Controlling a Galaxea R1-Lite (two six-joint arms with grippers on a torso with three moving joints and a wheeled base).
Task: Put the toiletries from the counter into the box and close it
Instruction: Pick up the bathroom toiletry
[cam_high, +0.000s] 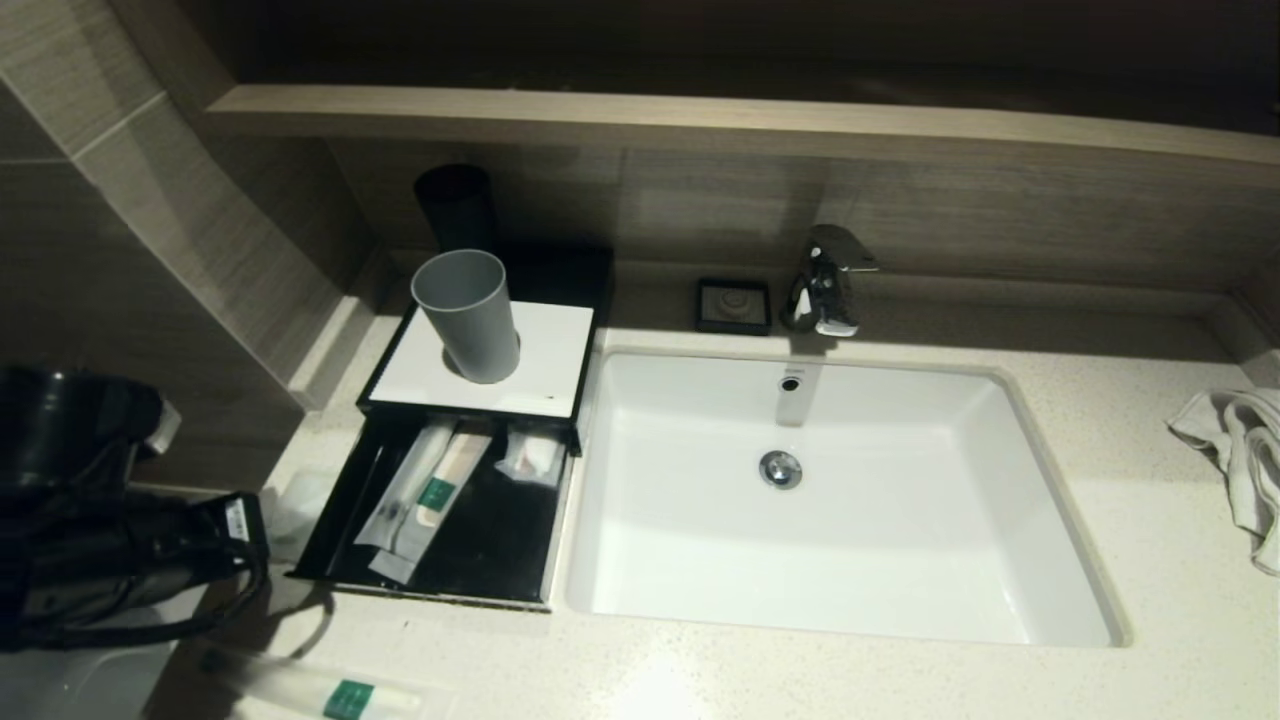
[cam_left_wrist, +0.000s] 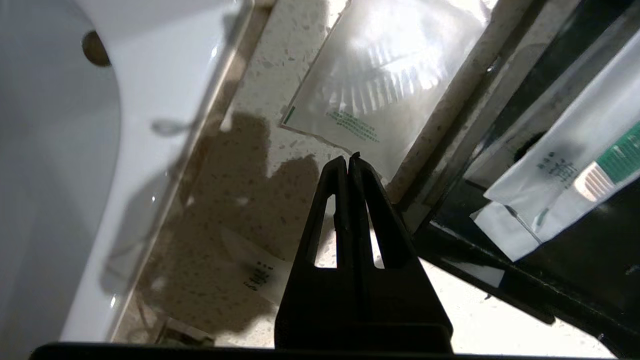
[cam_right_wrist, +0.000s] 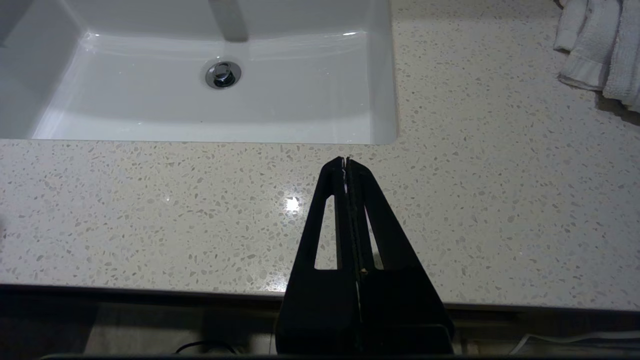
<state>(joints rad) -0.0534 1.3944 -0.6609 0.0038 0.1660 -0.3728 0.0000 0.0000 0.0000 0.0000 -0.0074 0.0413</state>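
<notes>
A black box (cam_high: 590, 290) with a white top stands left of the sink. Its drawer (cam_high: 440, 598) is pulled open and holds two toothbrush packets (cam_high: 425, 495) and a small sachet (cam_high: 532, 457). A clear comb packet (cam_high: 290, 500) lies on the counter left of the drawer and also shows in the left wrist view (cam_left_wrist: 380, 85). Another toothbrush packet (cam_high: 330, 695) lies at the counter's front. My left gripper (cam_left_wrist: 348, 160) is shut and empty, above the counter by the drawer's front left corner, just short of the comb packet. My right gripper (cam_right_wrist: 345, 161) is shut and empty.
A grey cup (cam_high: 468, 315) stands on the box top, with a black cup (cam_high: 455, 205) behind it. The white sink (cam_high: 1050, 560) fills the middle, with a chrome tap (cam_high: 825, 280) behind. A white towel (cam_high: 1240, 460) lies at the right. My right gripper hangs over the front counter.
</notes>
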